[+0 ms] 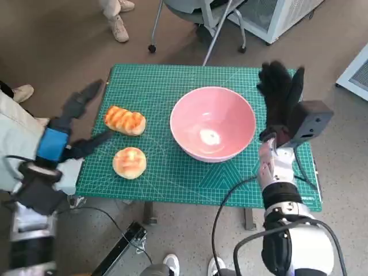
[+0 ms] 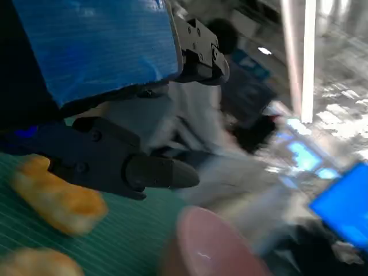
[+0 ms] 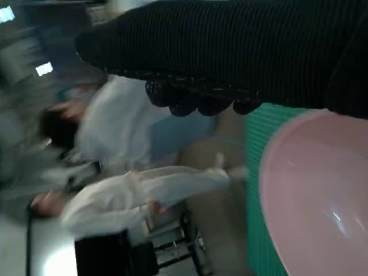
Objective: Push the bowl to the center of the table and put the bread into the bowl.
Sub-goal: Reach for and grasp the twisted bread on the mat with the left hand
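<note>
A pink bowl (image 1: 213,123) stands empty near the middle of the green cutting mat (image 1: 155,86), a little to the right. Two pieces of bread lie left of it: a striped loaf (image 1: 125,120) and a round bun (image 1: 129,163). My left hand (image 1: 77,123) hovers at the mat's left edge, fingers spread above and to the left of the loaf, holding nothing. My gloved right hand (image 1: 280,92) is raised beside the bowl's right rim with fingers apart and empty. The left wrist view shows the loaf (image 2: 57,195), the bun (image 2: 34,263) and the bowl's rim (image 2: 213,241), blurred.
The mat covers a small table. A chair base (image 1: 201,23) and a person's feet (image 1: 118,20) are on the floor beyond the far edge. A white cabinet (image 1: 356,69) stands at the far right. Blurred people in white show in the right wrist view (image 3: 138,190).
</note>
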Tool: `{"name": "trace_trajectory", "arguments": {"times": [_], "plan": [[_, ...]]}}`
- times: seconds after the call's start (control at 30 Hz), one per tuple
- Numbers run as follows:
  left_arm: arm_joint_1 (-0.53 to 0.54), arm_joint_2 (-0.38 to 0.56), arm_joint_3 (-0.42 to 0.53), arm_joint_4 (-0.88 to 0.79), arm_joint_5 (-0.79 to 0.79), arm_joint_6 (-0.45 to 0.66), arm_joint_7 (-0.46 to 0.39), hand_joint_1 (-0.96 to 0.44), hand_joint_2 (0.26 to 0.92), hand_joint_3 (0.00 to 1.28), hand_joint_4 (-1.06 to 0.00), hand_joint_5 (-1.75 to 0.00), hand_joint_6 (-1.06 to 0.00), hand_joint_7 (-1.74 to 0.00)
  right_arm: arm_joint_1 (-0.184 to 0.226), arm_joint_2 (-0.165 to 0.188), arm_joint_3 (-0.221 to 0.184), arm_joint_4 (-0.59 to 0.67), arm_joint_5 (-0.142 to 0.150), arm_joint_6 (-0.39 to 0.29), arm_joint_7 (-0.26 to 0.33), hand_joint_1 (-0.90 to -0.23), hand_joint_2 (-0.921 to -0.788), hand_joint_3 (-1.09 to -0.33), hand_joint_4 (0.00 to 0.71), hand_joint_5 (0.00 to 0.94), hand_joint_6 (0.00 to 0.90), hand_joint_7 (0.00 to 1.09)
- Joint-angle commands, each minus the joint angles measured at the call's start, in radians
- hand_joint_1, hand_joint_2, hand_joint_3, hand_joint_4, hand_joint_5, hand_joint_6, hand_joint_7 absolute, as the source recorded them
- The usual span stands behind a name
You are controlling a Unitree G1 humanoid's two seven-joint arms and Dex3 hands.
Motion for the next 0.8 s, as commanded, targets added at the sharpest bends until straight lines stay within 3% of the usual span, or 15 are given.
{"name": "trace_trajectory", "arguments": {"times": [0.03, 0.17, 0.33, 0.5, 0.63, 0.8], "plan": [[-0.08, 0.069, -0.028, 0.099, 0.085, -0.03, 0.052, -0.43, 0.921, 0.16, -0.4, -0.01, -0.29, -0.24, 0.026, -0.018, 0.023, -0.032, 0.005, -0.118, 0.125, -0.555, -0.921, -0.803, 0.325, 0.032, 0.079, 0.68], [-0.16, 0.111, -0.071, 0.219, 0.131, -0.06, 0.063, -0.41, 0.921, 0.13, -0.39, -0.01, -0.28, -0.22, 0.043, -0.014, 0.04, -0.084, 0.035, -0.25, 0.246, -0.578, -0.921, -0.794, 0.334, 0.033, 0.099, 0.69], [-0.285, 0.146, -0.138, 0.38, 0.16, -0.076, 0.027, -0.38, 0.921, 0.08, -0.37, 0.0, -0.28, -0.18, 0.077, 0.01, 0.052, -0.178, 0.123, -0.36, 0.409, -0.564, -0.921, -0.791, 0.335, 0.03, 0.104, 0.7], [-0.402, 0.155, -0.207, 0.513, 0.185, -0.082, -0.011, -0.37, 0.915, 0.04, -0.32, 0.0, -0.29, -0.15, 0.11, 0.033, 0.073, -0.272, 0.223, -0.386, 0.556, -0.578, -0.921, -0.762, 0.336, 0.019, 0.069, 0.78], [-0.496, 0.145, -0.263, 0.615, 0.215, -0.077, -0.036, -0.34, 0.896, 0.01, -0.3, 0.0, -0.3, -0.13, 0.14, 0.048, 0.09, -0.345, 0.296, -0.365, 0.644, -0.598, -0.921, -0.717, 0.334, 0.013, 0.039, 0.86], [-0.588, 0.122, -0.34, 0.707, 0.265, -0.05, -0.055, -0.28, 0.868, 0.0, -0.29, 0.0, -0.31, -0.12, 0.185, 0.058, 0.117, -0.428, 0.319, -0.354, 0.677, -0.592, -0.921, -0.702, 0.334, 0.011, 0.012, 0.94]]}}
